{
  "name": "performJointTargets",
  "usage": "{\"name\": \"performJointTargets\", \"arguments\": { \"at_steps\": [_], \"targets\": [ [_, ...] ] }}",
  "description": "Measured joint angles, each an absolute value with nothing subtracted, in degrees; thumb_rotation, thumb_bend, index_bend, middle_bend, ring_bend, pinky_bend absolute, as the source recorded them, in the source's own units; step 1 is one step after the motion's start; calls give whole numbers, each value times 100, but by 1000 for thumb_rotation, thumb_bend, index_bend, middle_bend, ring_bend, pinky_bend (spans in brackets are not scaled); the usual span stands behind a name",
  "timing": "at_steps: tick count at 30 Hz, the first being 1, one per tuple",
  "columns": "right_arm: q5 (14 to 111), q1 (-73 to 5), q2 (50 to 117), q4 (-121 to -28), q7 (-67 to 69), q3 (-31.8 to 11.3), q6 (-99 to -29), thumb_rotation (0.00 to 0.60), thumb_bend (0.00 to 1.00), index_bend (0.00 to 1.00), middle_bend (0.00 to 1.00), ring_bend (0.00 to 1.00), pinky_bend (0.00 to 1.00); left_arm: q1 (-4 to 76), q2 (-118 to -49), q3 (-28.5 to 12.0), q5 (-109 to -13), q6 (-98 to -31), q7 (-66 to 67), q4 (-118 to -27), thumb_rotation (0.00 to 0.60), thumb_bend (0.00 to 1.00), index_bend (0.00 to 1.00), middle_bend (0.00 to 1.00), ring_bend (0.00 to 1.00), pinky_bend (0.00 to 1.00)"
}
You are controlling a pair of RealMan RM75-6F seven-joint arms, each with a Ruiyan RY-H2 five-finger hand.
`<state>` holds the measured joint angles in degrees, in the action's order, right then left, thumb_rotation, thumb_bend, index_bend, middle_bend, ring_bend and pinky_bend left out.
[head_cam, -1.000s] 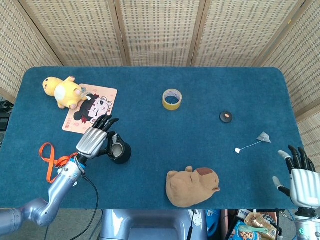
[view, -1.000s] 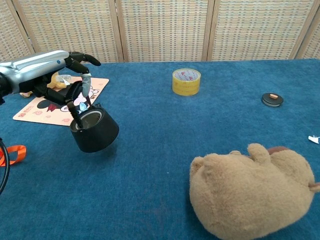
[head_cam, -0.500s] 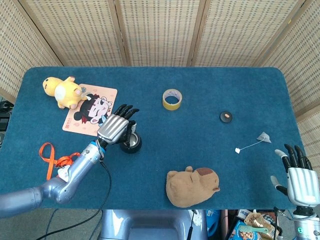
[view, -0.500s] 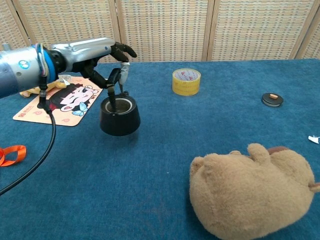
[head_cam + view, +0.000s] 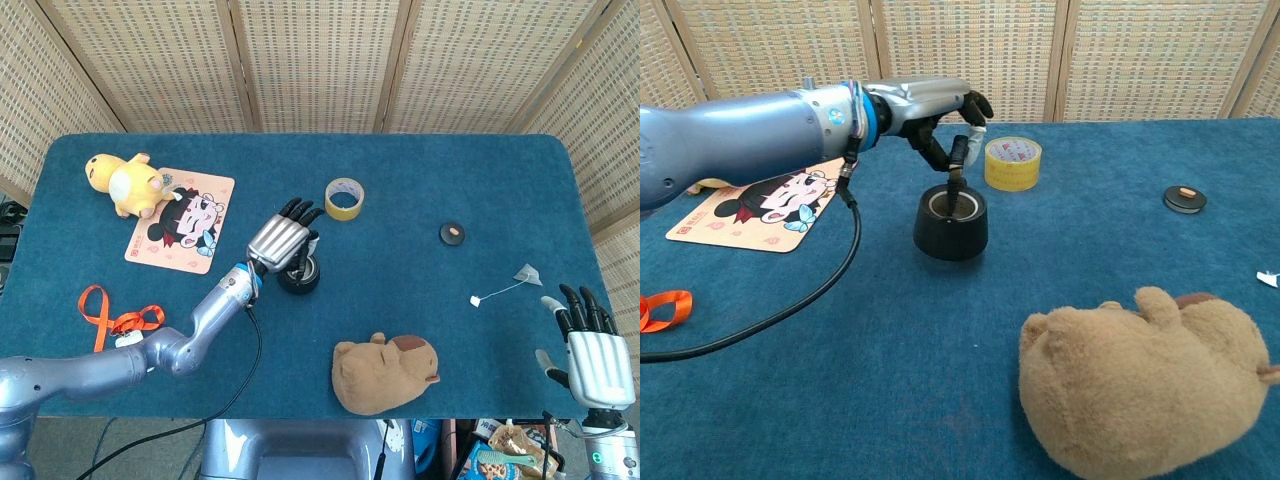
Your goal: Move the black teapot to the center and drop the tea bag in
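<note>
The black teapot (image 5: 951, 222) (image 5: 300, 276) has no lid on and is held in the air near the table's middle. My left hand (image 5: 932, 108) (image 5: 280, 242) is right above it and holds its rim, fingers curled down over the opening. The tea bag (image 5: 528, 274) lies at the right of the table, its string trailing to a white tag (image 5: 475, 300) (image 5: 1267, 279). My right hand (image 5: 592, 345) hovers at the table's right front corner, fingers spread, holding nothing. The chest view does not show it.
A yellow tape roll (image 5: 344, 198) (image 5: 1012, 163) sits just behind the teapot. A brown plush (image 5: 384, 373) (image 5: 1140, 385) lies at the front. A small black lid (image 5: 453, 233) (image 5: 1184, 199), a cartoon mat (image 5: 181, 219), a yellow plush (image 5: 123, 181) and an orange strap (image 5: 106, 320) are also on the table.
My left hand has carried the teapot rightward from the left part of the table to near the middle. My right hand has barely shifted.
</note>
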<state>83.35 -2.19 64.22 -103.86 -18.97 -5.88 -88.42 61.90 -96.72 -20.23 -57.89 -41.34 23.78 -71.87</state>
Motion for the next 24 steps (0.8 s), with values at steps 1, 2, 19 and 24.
{"name": "performJointTargets", "arguments": {
  "at_steps": [1, 2, 19, 24],
  "targets": [
    [8338, -220, 6414, -10391, -1896, -587, -8843, 600, 382, 259, 184, 47, 233, 6271, -9725, -2035, -5716, -4113, 2432, -7118, 600, 618, 708, 120, 0, 0],
    [8341, -220, 6406, -10394, -1893, -587, -8845, 600, 383, 259, 184, 47, 233, 6374, -9797, -2053, -5619, -4088, 2498, -7027, 600, 618, 708, 120, 0, 0],
    [8353, -226, 6294, -10380, -1718, -583, -8845, 600, 382, 259, 184, 47, 233, 7400, -10804, -2167, -4692, -3904, 2908, -5718, 600, 619, 708, 120, 0, 0],
    [8337, -215, 6283, -10353, -1659, -580, -8854, 600, 383, 259, 184, 47, 232, 7597, -11040, -2191, -4519, -3882, 2939, -5406, 600, 618, 708, 120, 0, 0]
  ]
}}
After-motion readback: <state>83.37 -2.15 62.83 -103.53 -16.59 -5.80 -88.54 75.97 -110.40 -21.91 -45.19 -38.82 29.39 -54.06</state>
